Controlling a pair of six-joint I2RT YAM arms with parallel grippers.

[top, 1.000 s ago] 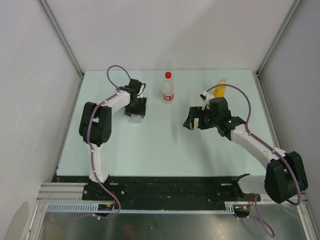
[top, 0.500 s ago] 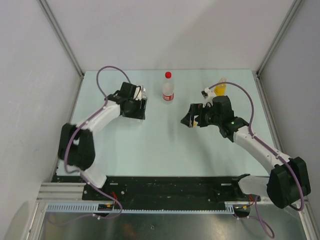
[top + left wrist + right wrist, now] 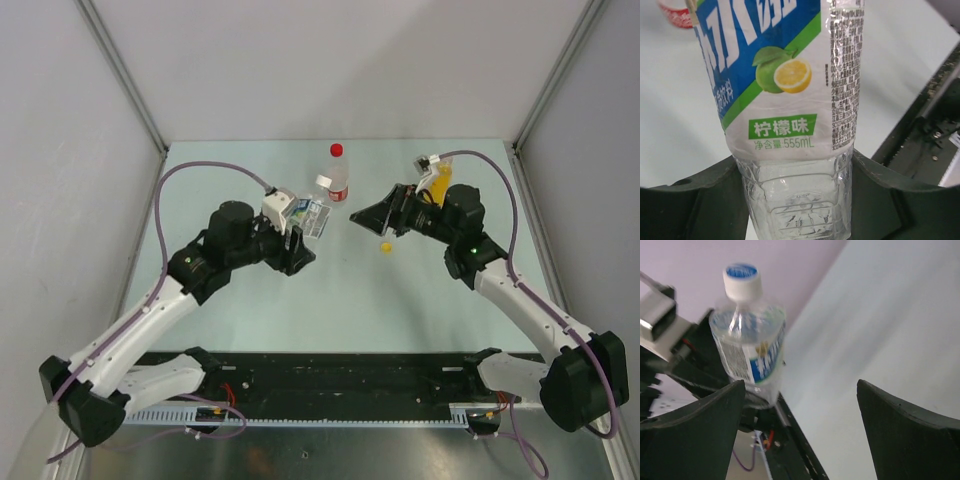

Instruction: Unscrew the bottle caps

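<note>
My left pincer (image 3: pixel 796 200) is clamped on the lower body of the blue-white labelled bottle (image 3: pixel 785 100). The bottle is tilted, with its white cap (image 3: pixel 742 281) on, towards my right pincer (image 3: pixel 800 435), which gapes wide nearby. A yellow cap (image 3: pixel 384 247) lies loose on the pale green bench (image 3: pixel 300 310), and the red-capped bottle (image 3: pixel 338 180) and yellow-orange bottle (image 3: pixel 440 182) stand near the plain pale walls (image 3: pixel 350 70).

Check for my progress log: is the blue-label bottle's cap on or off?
On. The white cap sits on the neck of the blue-label bottle, held by the left gripper.
</note>
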